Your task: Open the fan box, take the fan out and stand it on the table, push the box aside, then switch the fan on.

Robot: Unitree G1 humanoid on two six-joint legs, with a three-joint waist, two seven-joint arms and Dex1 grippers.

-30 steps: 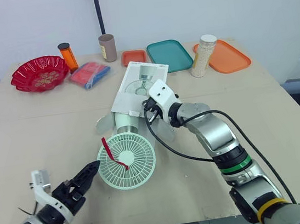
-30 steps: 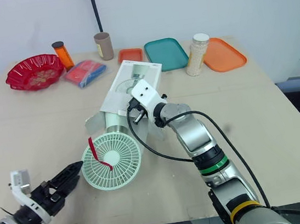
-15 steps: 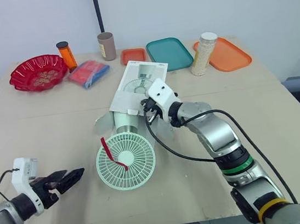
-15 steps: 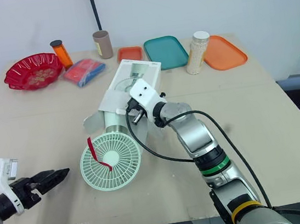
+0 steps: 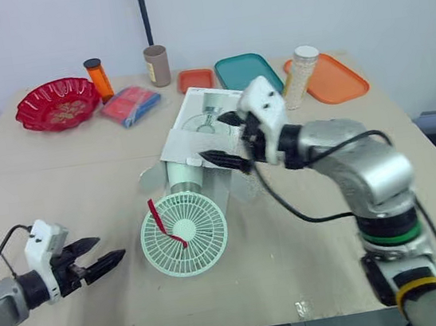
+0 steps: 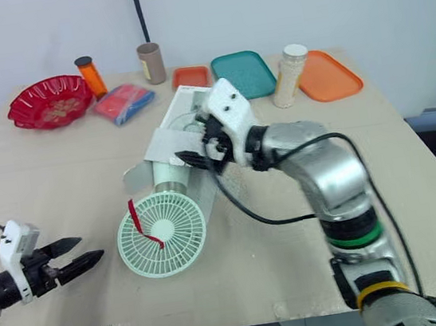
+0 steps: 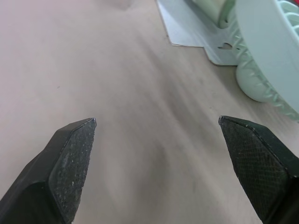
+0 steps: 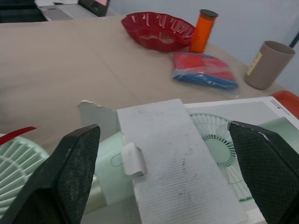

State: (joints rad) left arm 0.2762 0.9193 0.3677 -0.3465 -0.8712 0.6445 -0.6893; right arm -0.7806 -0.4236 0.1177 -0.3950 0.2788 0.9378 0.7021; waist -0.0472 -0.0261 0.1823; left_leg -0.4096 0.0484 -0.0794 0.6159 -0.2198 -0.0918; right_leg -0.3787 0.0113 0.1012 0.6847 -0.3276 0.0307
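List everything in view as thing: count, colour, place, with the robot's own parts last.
fan: 1, pale green, lying mid-table, base end in box
fan box: 1, white, open, behind fan
bowl: 1, red, far left
bottle: 1, orange, beside bowl
packet: 1, red and blue, right of bottle
cup: 1, brown, far edge
small tray: 1, orange, far edge
teal tray: 1, beside small tray
jar: 1, white lid, far right
large tray: 1, orange, behind jar
table: 1, beige
left hand: 1, black, open, left of fan
right hand: 1, black, open over box

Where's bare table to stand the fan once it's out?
Widest bare patch: table left of the box, between red bowl and left hand. Smaller one front, right of the fan. Crowded: back edge from bowl to orange tray; right hand over the box.
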